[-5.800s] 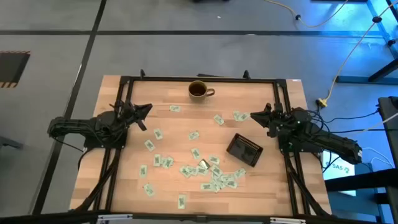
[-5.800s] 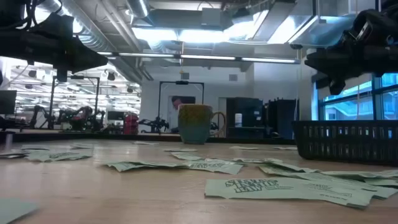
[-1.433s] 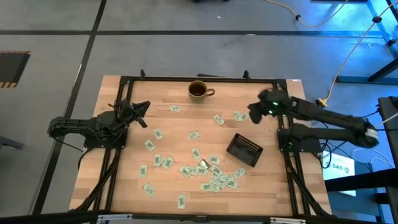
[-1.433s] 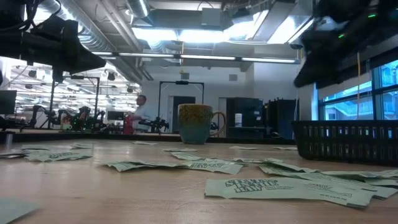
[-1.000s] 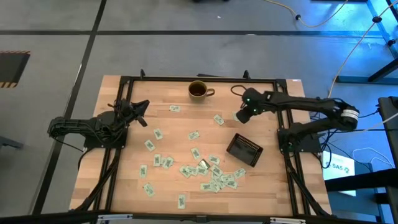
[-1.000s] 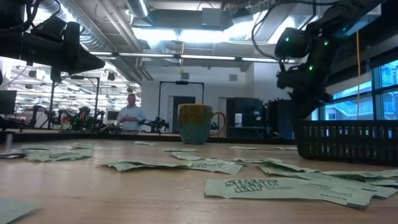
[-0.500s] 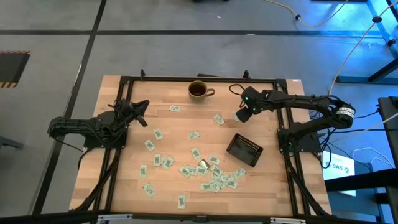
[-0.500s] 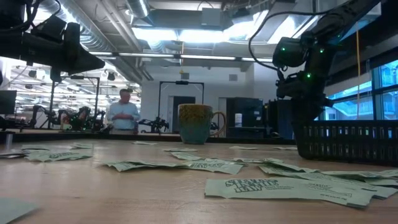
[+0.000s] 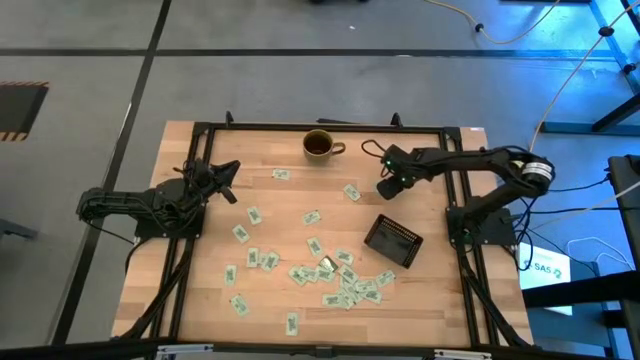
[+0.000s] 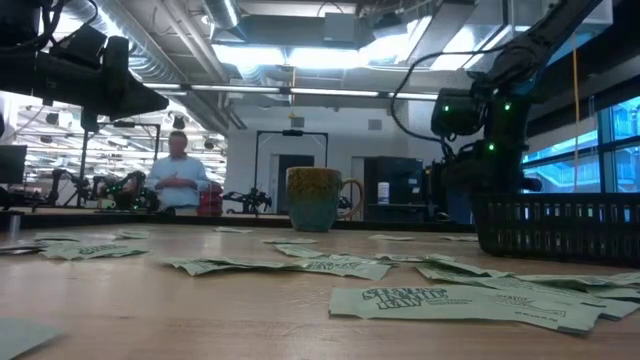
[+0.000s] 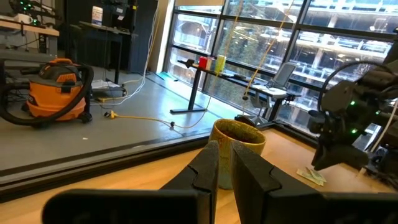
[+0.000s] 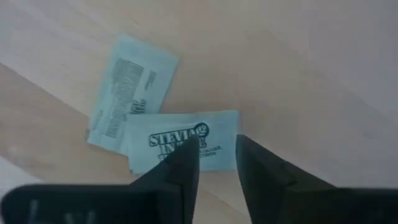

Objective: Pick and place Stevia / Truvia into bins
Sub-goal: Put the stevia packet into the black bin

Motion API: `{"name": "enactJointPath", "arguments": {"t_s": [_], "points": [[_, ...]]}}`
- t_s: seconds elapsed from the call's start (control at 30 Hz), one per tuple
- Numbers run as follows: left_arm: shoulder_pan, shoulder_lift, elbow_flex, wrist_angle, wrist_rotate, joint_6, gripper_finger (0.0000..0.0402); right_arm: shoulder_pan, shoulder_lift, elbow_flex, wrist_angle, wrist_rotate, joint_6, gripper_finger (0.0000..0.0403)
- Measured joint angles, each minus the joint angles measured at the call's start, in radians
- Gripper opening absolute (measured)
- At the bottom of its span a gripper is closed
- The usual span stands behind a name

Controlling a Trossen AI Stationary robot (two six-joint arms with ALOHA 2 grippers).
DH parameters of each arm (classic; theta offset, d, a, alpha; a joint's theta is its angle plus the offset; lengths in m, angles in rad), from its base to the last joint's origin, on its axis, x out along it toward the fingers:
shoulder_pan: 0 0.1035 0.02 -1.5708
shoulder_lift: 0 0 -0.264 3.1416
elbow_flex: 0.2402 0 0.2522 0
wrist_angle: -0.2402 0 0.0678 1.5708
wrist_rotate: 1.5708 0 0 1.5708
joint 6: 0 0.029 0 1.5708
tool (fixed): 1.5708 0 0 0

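The right tool (image 9: 386, 187) has reached over the far right part of the desk (image 9: 270, 300), and its wrist view shows its two fingers (image 12: 177, 168) set a small gap apart, straddling the edge of a Stevia sachet (image 12: 180, 148) that lies flat and overlaps a second sachet (image 12: 130, 87); nothing is gripped yet. To do this pick well, I judge the tool should come straight down so only the printed sachet sits between the fingers, pinch its free edge, and lift cleanly without dragging its neighbour along. The black bin (image 9: 393, 241) waits just nearer on the right, with most other sachets (image 9: 345, 290) scattered mid-desk and near. The left tool (image 9: 226, 181) rests at the left edge, its fingers (image 11: 208, 168) nearly together and empty. Only the wrist views reveal the overlap; the high view hides both sachets under the arm. The low view alone shows a person (image 10: 178, 178) in the room beyond the mug (image 10: 314, 198).
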Motion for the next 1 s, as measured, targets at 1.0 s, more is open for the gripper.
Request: {"name": "enactJointPath", "arguments": {"t_s": [1.0], "points": [[0.0,0.0,0.0,0.0,0.0,0.0,0.0033,0.059,-0.242,0.089,-0.183,-0.038,-0.029,0.0002]]}}
